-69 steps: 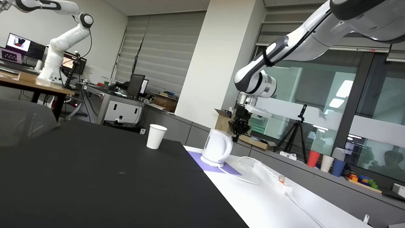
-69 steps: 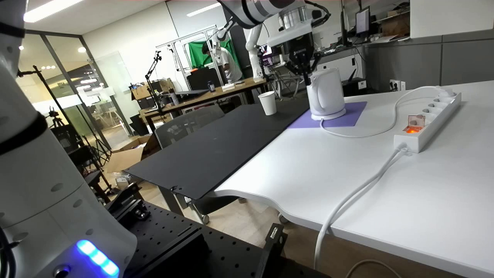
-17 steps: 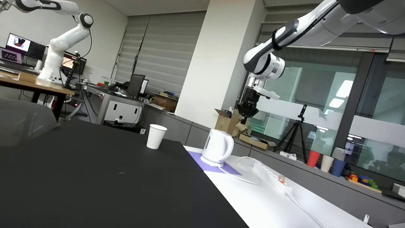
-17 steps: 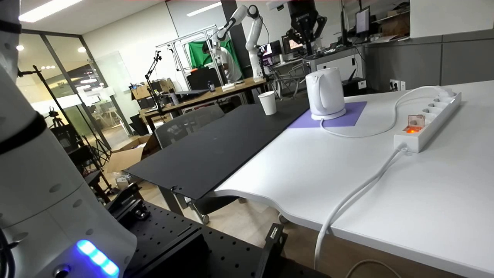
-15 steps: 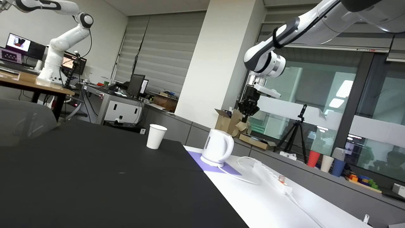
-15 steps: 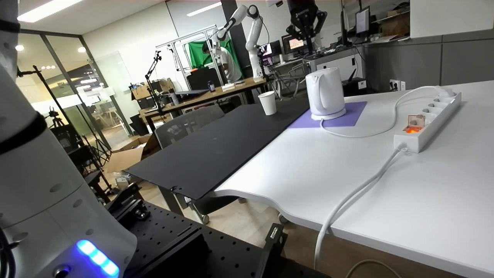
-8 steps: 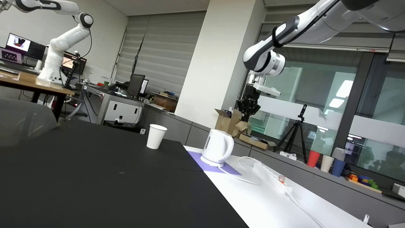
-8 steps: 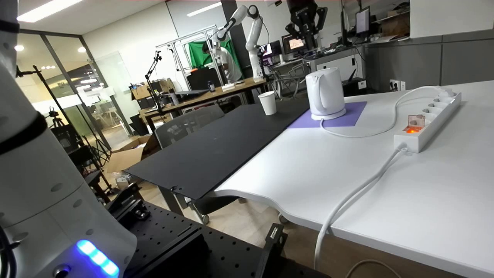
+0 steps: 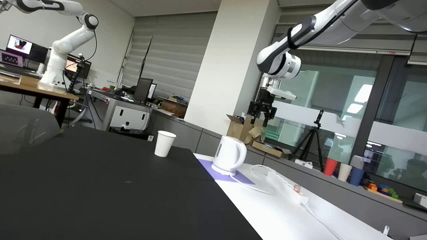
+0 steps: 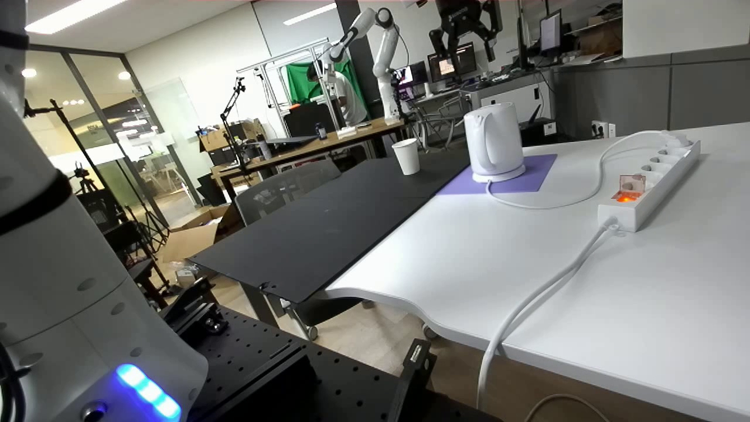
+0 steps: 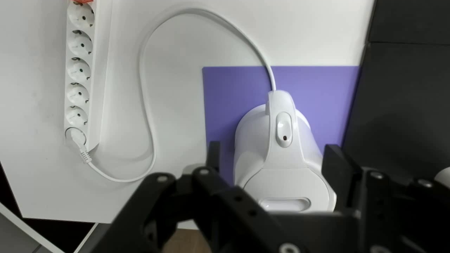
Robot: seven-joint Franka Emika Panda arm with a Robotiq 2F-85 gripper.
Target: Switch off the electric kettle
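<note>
Fingers [image 11: 334,167] spread apart, the gripper [image 10: 472,58] hangs above the electric kettle [image 10: 498,143], which stands upright on a purple mat [image 10: 538,167]. In the wrist view its handle [image 11: 281,101] points to 12 o'clock, a power strip [image 11: 92,80] lies towards 10 o'clock, and the setting of what seems its switch [image 11: 284,127] is unclear.

The desk [image 10: 515,281] carries one electric kettle [image 10: 497,140], one purple mat [image 11: 316,84] and one power strip [image 10: 659,190]: five exposed sockets [image 11: 79,70], one plug [image 11: 76,136]. The black surface [image 10: 328,228] carries one white cup [image 10: 406,157].
</note>
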